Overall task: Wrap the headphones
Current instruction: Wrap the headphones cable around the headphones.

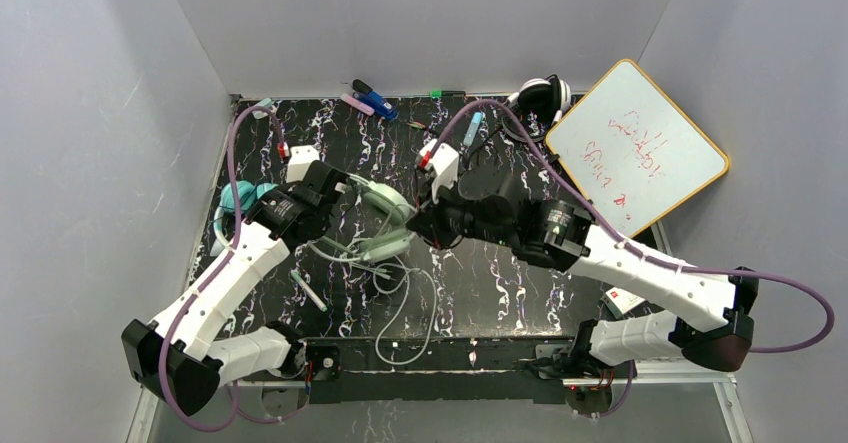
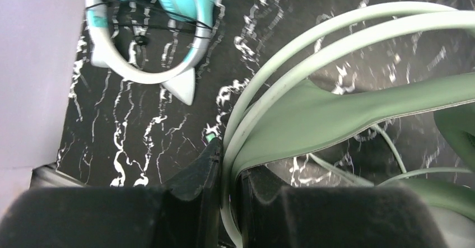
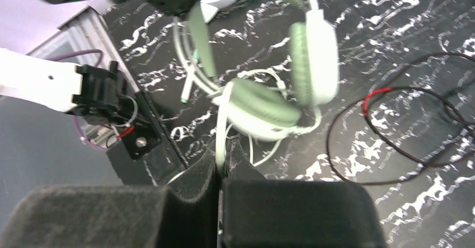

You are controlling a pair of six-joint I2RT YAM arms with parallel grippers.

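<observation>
The top camera sits high above and behind the arm bases, looking down and forward over the whole table (image 1: 500,283) from well off. The left wrist camera rides just behind the left gripper (image 2: 227,158) and faces along its fingers, very near the mint-green headset (image 2: 336,108), with the teal headset (image 2: 179,1) beyond. The right wrist camera looks past the right gripper (image 3: 219,158), close to the pale cable (image 3: 220,119). All three views share the mint-green headset.
</observation>
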